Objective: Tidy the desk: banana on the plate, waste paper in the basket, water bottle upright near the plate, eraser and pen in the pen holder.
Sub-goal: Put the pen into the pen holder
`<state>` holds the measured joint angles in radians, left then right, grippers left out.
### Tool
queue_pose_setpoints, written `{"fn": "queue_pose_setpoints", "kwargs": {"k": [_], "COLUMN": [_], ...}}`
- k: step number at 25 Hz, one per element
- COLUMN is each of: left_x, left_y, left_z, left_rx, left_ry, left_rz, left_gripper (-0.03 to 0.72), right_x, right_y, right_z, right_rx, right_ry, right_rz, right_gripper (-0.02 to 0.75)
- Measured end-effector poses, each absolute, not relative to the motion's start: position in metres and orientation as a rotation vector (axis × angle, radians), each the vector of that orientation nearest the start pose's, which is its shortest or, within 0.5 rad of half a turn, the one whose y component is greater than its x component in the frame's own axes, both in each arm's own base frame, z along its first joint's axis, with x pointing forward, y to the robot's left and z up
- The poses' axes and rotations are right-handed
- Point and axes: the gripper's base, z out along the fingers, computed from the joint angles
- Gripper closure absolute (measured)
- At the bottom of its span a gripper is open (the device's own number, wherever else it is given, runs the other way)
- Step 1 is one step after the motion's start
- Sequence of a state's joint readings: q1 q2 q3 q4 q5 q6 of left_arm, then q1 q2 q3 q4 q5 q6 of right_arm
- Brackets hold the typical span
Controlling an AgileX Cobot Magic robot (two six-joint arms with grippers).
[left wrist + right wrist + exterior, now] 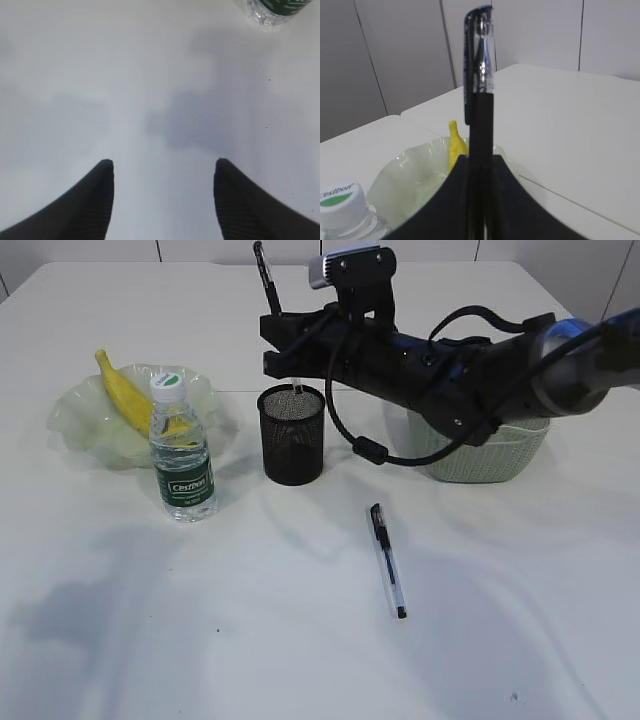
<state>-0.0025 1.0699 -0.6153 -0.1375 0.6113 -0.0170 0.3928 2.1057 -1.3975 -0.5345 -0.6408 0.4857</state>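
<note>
Banana (124, 392) lies on the plate (70, 425), bottle (182, 455) upright beside it (upper left). Right gripper (292, 348) clamps a pen (479, 90) above the holder (291, 435); left gripper (163, 172) gapes empty. Second pen (388, 560) remains mid-frame.

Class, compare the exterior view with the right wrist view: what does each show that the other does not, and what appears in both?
Only the exterior view shows the mesh pen holder, the basket and a second pen lying on the table. Only the right wrist view shows the right gripper clamping its pen close up. Both show banana, plate and water bottle.
</note>
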Motion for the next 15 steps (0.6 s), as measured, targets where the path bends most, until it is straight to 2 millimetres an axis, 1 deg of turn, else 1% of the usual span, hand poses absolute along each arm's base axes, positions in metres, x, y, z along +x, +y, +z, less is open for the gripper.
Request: {"fn": "queue_pose_setpoints", "kwargs": {"k": [5, 9, 12, 15], "left_x": [0.191, 0.191, 0.191, 0.191], "left_y": [-0.008, -0.008, -0.008, -0.008], "left_z": [0.245, 0.245, 0.245, 0.245], "left_rx": [-0.13, -0.13, -0.127, -0.127], "left_ry": [2.544, 2.544, 2.544, 2.544], "left_rz": [-0.151, -0.151, -0.15, -0.15], "left_gripper": [0.245, 0.245, 0.245, 0.245], "right_x": [0.439, 0.443, 0.447, 0.451], "right_y": [0.211, 0.21, 0.21, 0.21], "right_z": [0.196, 0.182, 0.175, 0.174], "right_rx": [-0.504, -0.414, -0.379, -0.369], "right_ry": [1.601, 1.625, 1.636, 1.631], "right_rz": [0.596, 0.625, 0.632, 0.633], "right_gripper": [0.692, 0.692, 0.692, 0.692]}}
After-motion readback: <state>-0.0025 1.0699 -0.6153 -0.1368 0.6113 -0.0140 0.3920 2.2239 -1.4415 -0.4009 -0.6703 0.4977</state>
